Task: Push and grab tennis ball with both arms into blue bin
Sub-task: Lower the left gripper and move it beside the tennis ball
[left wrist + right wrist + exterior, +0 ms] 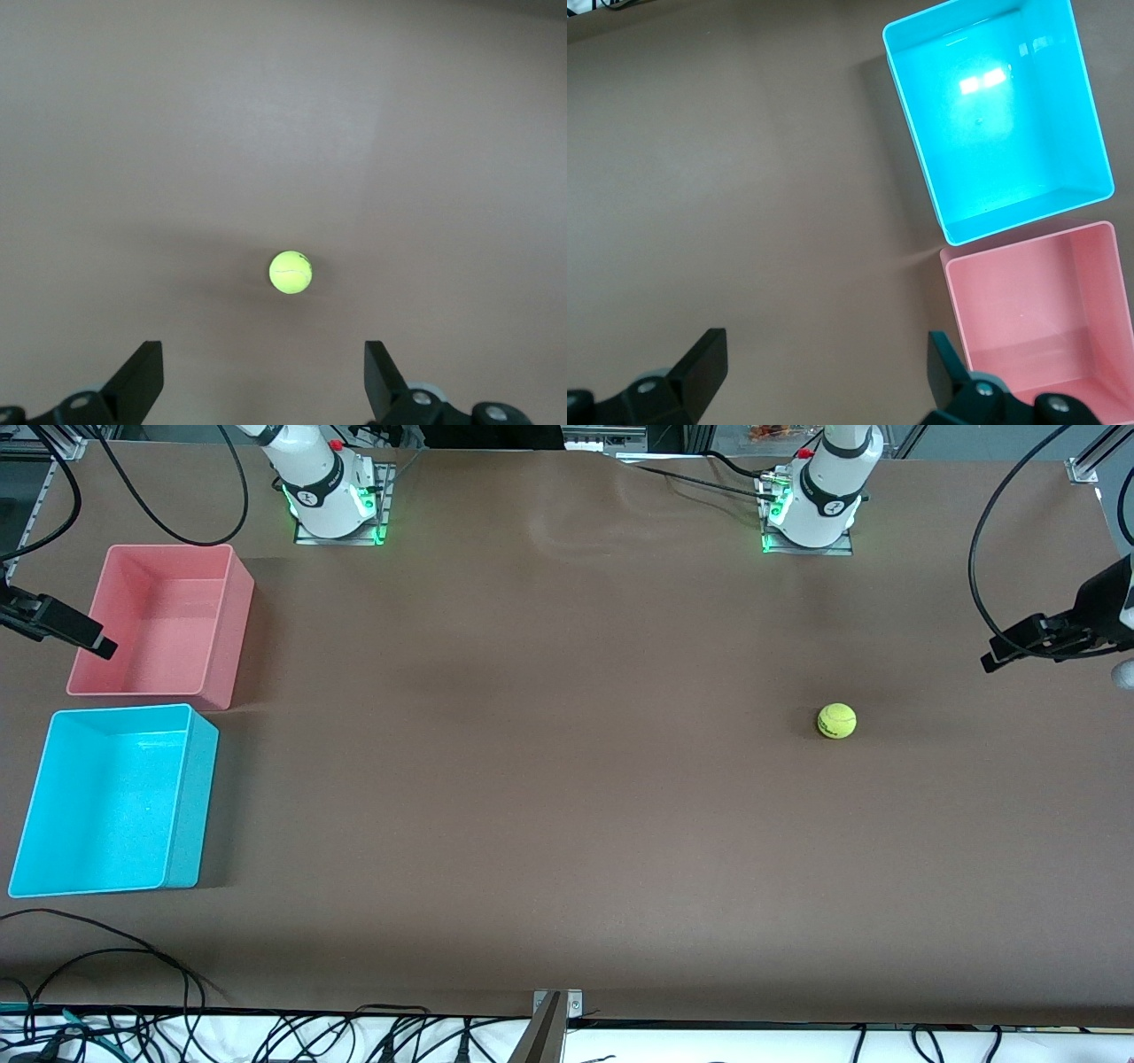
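Tennis ball point(836, 721) on table point(549, 779) toward left arm's end, blue bin point(111, 802) beside pink bin point(159, 620), left gripper point(264, 376) fingers spread above ball, right gripper point(824, 372) fingers spread, over bare table beside the pink bin.

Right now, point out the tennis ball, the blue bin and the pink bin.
tennis ball point(836, 721), front view, middle of the ball.
blue bin point(190, 802), front view, outer side wall.
pink bin point(229, 633), front view, outer side wall.

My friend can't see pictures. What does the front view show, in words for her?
A small fuzzy yellow-green tennis ball sits alone on a brown table toward the left arm's end. At the right arm's end stand an empty bright blue plastic bin and, farther from the camera, an empty pink plastic bin. The left pincer and right pincer wait open at the edges.
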